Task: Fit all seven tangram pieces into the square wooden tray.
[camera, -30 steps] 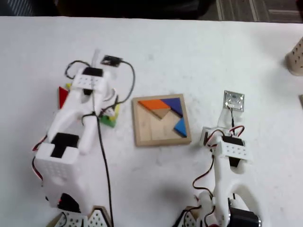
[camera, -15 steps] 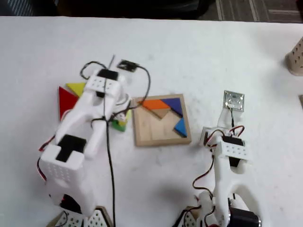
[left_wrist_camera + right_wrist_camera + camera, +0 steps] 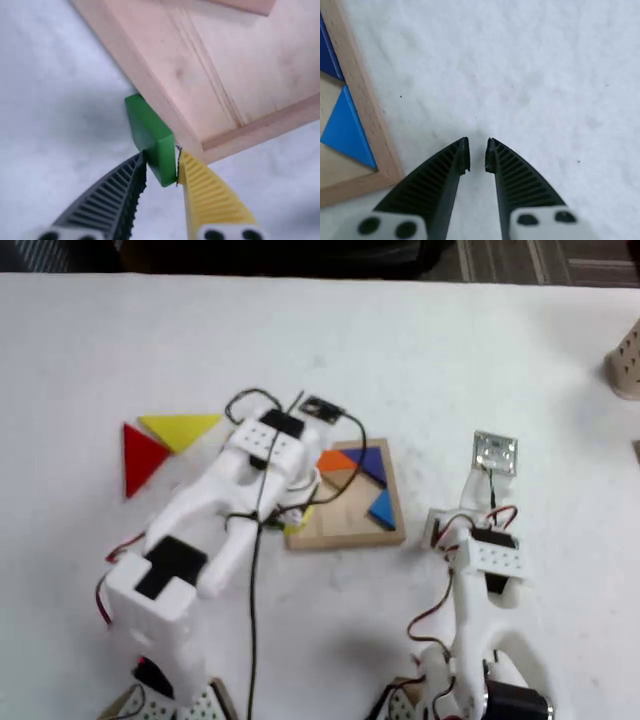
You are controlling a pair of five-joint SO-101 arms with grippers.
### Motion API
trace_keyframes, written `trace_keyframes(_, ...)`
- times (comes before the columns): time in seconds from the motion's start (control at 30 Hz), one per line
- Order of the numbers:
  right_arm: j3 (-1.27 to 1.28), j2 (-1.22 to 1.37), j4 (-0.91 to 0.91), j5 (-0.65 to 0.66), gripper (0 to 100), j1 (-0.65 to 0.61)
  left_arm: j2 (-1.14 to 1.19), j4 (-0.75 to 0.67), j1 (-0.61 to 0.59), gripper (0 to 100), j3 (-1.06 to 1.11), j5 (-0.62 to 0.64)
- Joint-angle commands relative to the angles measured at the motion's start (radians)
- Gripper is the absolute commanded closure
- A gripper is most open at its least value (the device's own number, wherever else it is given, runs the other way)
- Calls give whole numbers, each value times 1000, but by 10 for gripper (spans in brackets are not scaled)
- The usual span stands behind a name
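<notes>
The left gripper is shut tight on a green piece. One of its fingers is black and the other is yellow, and the green piece is pinched between the two tips. The green piece is right up against the outside of the tray, close to one of its corners. It is over the white table, not inside the tray.

From above, the left arm lies slanted across the table, and its front end is at the tray's near left corner.

Four pieces are in the tray, one of them plain wood-coloured. An orange piece and a dark blue piece lie side by side along the far edge. A light blue triangle lies by the right edge.

A red triangle and a yellow triangle lie flat on the table, well off to the left of the tray. They are close to each other, and the yellow one is farther back.

The right gripper is over bare table, just beside the tray's near right corner. Both its fingers are black. They are almost closed, with only a thin gap, and there is nothing between them.

A small shiny square is fixed to the right arm, with a wire going to it
</notes>
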Motion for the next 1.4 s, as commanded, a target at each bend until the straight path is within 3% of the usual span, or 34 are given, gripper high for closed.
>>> trace_keyframes(0.0,-3,-28,-21,11,936,-7,-31,-18,22,880,29,14)
trace_keyframes(0.2,-3,-28,-21,11,936,-7,-39,-71,-2,928,117,43)
trace_keyframes(0.27,-3,-28,-21,11,936,-8,-35,-74,-12,991,114,41)
trace_keyframes(0.73,-3,-28,-21,11,936,-8,-50,-60,-90,980,0,32)
trace_keyframes(1.17,-3,-28,-21,11,936,-10,-269,26,-176,980,0,25)
trace_keyframes(1.37,-3,-28,-21,11,936,-10,-277,-18,-68,980,17,25)
